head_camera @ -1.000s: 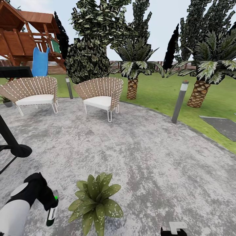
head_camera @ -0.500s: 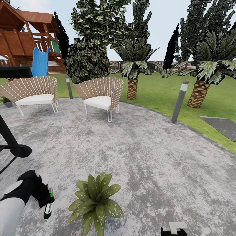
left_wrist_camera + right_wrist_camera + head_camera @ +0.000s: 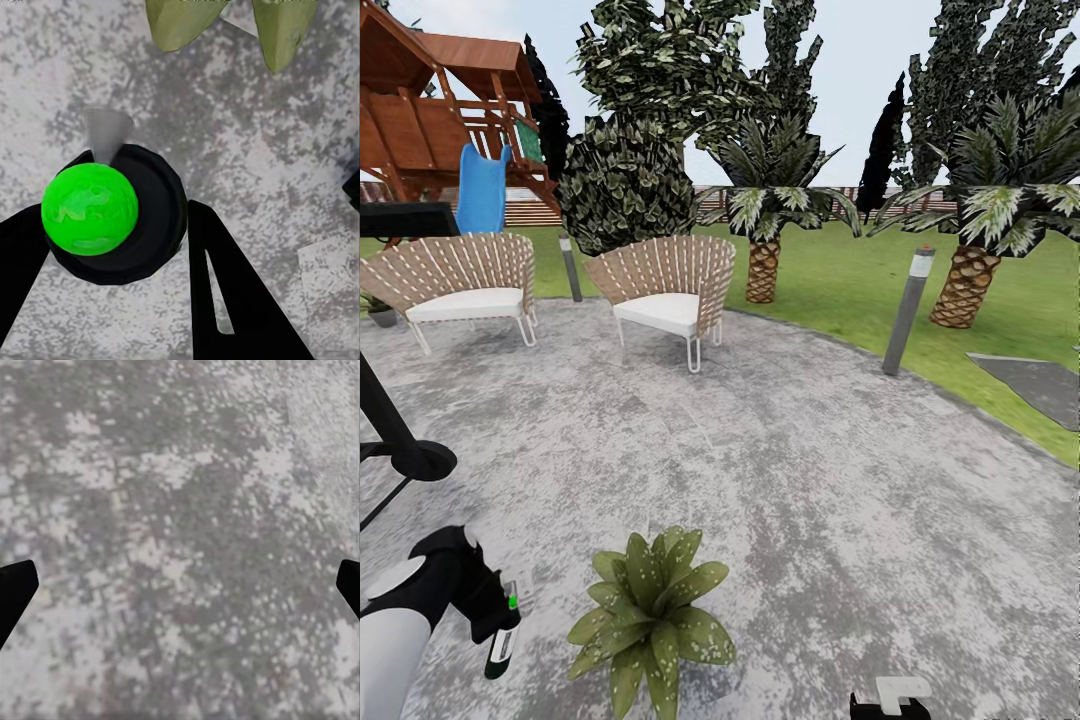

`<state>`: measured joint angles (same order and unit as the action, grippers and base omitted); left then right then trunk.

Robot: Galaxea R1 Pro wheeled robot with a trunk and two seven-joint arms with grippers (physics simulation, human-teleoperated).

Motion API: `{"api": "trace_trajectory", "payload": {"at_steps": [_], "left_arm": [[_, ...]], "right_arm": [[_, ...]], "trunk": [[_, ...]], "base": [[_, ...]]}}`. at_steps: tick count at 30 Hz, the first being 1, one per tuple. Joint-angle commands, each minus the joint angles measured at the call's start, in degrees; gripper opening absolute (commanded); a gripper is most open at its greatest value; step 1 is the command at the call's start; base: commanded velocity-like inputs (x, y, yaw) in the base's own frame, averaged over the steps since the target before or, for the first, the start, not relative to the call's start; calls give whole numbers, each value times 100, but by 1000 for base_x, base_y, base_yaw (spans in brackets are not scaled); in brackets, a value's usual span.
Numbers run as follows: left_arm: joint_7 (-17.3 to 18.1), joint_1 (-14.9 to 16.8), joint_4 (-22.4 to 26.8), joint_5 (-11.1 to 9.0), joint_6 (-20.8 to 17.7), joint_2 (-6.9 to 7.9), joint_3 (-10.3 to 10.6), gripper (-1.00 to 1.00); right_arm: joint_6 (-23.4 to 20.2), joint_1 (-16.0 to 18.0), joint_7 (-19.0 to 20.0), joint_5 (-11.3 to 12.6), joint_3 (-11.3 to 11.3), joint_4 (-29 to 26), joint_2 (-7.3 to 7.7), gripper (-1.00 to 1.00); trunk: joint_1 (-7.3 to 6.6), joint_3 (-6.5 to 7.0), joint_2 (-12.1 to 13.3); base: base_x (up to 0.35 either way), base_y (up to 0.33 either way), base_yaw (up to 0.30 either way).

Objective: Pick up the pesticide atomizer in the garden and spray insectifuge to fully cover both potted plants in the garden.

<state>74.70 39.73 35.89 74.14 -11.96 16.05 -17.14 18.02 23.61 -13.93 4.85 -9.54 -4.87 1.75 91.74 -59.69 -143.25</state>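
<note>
— Head view first: where's the pesticide atomizer (image 3: 501, 640)?
— Clamped in the left gripper (image 3: 495, 625), hanging just beside the potted plant (image 3: 650, 613), on the wicker-chair side's left.
— And the right gripper (image 3: 180, 592)?
— Right wrist view: fingertips spread wide over bare paving (image 3: 180, 510), holding nothing.

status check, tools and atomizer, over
Left tool shut on pesticide atomizer, beside potted plant. Right tool open over paving. Nothing between them.
</note>
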Motion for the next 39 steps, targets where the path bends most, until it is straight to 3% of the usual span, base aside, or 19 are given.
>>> {"api": "trace_trajectory", "payload": {"at_steps": [1, 7, 15, 20, 24, 26, 30, 32, 39], "left_arm": [[36, 0, 6, 21, -61, -3, -25, -100], [-17, -78, 5, 21, -45, 27, -32, -100], [-383, -517, 5, 10, 24, 101, -52, -100], [-379, -536, 17, -15, -34, 73, -87, -100], [-283, -464, 40, -56, -82, 86, -107, -100], [8, -421, 91, -62, -152, 96, -116, -100], [505, -30, 250, -52, -671, 100, -108, -100], [562, 118, 290, -48, -752, 71, -106, -100], [589, 185, 312, -58, -823, 64, -107, -100]], "right_arm": [[18, 3, -13, 51, -48, 4, 1, 100], [18, 3, -21, 51, -48, 4, 1, 100], [18, 3, -22, 51, -48, 4, 1, 100], [18, 3, -22, 51, -48, 4, 1, 100], [18, 3, -22, 51, -48, 4, 1, 100], [18, 3, -22, 51, -48, 4, 1, 100], [18, 3, -22, 51, -48, 4, 1, 100], [18, 3, -22, 51, -48, 4, 1, 100], [18, 3, -22, 51, -48, 4, 1, 100]], "trunk": [[-1, -5, -2], [-1, -5, -2], [-1, -5, -2], [-1, -5, -2], [-1, -5, -2], [-1, -5, -2], [-1, -5, -2], [-1, -5, -2], [-1, -5, -2]], "base": [[0, 0, -186], [0, 0, -183], [0, 0, -9], [0, 0, -154], [0, 0, -77], [0, 0, -12], [0, 0, 159], [0, 0, 263], [0, -173, 275]]}}
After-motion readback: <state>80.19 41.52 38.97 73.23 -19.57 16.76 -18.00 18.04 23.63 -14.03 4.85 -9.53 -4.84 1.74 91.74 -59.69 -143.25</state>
